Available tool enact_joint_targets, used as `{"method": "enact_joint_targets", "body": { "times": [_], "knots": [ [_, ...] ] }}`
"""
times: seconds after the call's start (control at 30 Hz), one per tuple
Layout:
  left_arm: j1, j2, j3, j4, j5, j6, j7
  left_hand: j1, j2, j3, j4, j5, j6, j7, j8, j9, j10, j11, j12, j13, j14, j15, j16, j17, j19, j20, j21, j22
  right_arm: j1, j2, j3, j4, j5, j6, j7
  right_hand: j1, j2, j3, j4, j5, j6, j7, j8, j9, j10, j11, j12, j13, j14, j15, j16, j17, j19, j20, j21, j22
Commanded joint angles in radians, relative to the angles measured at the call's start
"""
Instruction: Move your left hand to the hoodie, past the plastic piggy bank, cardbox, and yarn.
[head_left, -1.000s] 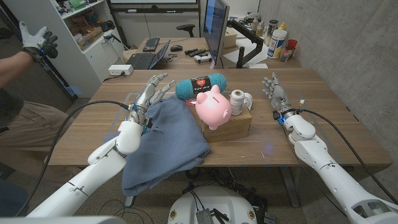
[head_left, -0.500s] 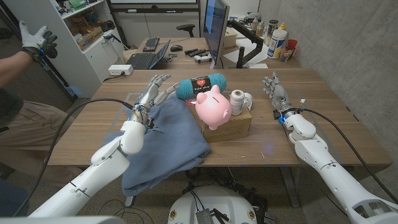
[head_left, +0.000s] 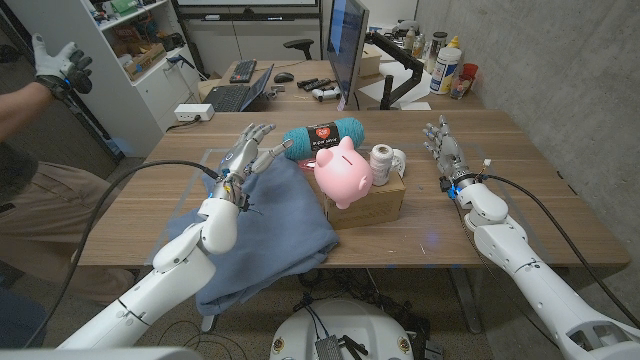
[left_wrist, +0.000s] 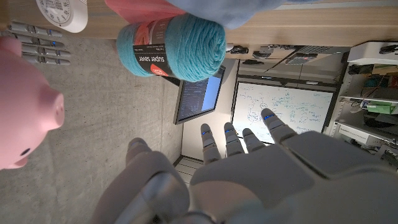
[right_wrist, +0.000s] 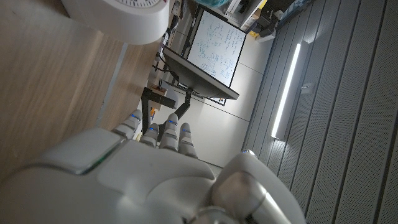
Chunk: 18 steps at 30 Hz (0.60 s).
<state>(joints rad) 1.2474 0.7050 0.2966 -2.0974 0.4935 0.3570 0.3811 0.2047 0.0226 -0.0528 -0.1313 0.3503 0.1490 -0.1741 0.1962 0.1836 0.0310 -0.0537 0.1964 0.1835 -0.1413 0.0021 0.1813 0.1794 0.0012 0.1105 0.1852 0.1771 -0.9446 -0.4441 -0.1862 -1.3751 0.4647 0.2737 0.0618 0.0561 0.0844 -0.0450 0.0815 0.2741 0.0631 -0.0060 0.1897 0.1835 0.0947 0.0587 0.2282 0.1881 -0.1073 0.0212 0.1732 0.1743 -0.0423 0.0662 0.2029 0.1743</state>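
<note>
Fingers spread and empty, the left hand (head_left: 245, 158) is seen above the far edge of the hoodie (head_left: 270, 225), its fingertips reaching toward the yarn (head_left: 322, 139). Nothing is gripped by it; whether the hoodie's cloth is actually touched cannot be told from the head view. In the left wrist view the same hand (left_wrist: 249, 168) is shown with fingers apart, the teal yarn (left_wrist: 174, 40) just beyond them and a strip of blue hoodie (left_wrist: 217, 9) next to the skein.

With the hoodie as the landmark: the blue cloth is spread over the near part of the wooden table (head_left: 500, 190) and is draped over the table's front edge. Just to its right the cardbox (head_left: 375, 200) is set, touching or nearly touching the cloth, and the pink plastic piggy bank (head_left: 343, 172) is perched on the box's near corner. A white spool (head_left: 381, 160) is stood on the box as well. The yarn is laid just behind the hoodie's far right corner, beside the pig.

Well to the right of the hoodie, past the box, the right hand (head_left: 442, 150) is held open over the table, fingers extended, nothing in it. At the far left a person's gloved hand (head_left: 60, 65) is raised
</note>
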Motion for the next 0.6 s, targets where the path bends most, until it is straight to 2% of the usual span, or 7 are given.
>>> {"method": "enact_joint_targets", "body": {
  "times": [0.03, 0.37, 0.6],
  "knots": [
    [0.028, 0.035, 0.006, -0.04, 0.064, 0.06, -0.017, 0.007, -0.002, -0.004, -0.003, -0.006, -0.002, -0.001, 0.001, 0.005, -0.005, 0.001, -0.003, 0.004, -0.015, 0.0, -0.001, 0.002, -0.009, 0.006, 0.005, 0.002, 0.002, 0.0, -0.005, 0.0, -0.01, -0.003, -0.006, 0.0, 0.001, -0.002, -0.002, -0.004, 0.012, -0.001, 0.004, 0.005, 0.004, -0.004, 0.001, 0.004, -0.007, -0.002, 0.007, 0.006, -0.004, 0.003, -0.005, 0.006],
    [0.04, 0.042, 0.007, -0.062, 0.093, 0.103, -0.042, 0.007, -0.002, -0.005, -0.002, -0.008, -0.007, -0.003, -0.001, 0.005, -0.01, 0.003, -0.004, 0.004, -0.025, 0.001, -0.002, 0.002, -0.016, 0.006, 0.004, 0.002, -0.009, -0.004, 0.001, -0.007, -0.008, -0.002, -0.012, -0.004, 0.001, -0.004, 0.0, -0.004, 0.013, -0.001, 0.004, 0.005, 0.004, -0.004, 0.002, 0.004, -0.008, -0.001, 0.008, 0.006, -0.005, 0.003, -0.005, 0.006],
    [0.058, 0.053, -0.004, -0.059, 0.095, 0.098, -0.043, 0.008, -0.002, -0.005, -0.001, -0.009, -0.007, 0.0, -0.001, 0.005, -0.018, 0.001, -0.005, 0.004, -0.03, 0.002, -0.001, 0.002, -0.021, 0.007, 0.003, 0.002, -0.007, 0.002, 0.003, 0.003, 0.0, 0.003, -0.009, -0.005, 0.002, -0.004, 0.001, -0.004, 0.012, -0.001, 0.004, 0.005, -0.001, -0.004, 0.0, 0.004, -0.008, -0.003, 0.008, 0.006, -0.005, 0.003, -0.006, 0.006]
  ]
}}
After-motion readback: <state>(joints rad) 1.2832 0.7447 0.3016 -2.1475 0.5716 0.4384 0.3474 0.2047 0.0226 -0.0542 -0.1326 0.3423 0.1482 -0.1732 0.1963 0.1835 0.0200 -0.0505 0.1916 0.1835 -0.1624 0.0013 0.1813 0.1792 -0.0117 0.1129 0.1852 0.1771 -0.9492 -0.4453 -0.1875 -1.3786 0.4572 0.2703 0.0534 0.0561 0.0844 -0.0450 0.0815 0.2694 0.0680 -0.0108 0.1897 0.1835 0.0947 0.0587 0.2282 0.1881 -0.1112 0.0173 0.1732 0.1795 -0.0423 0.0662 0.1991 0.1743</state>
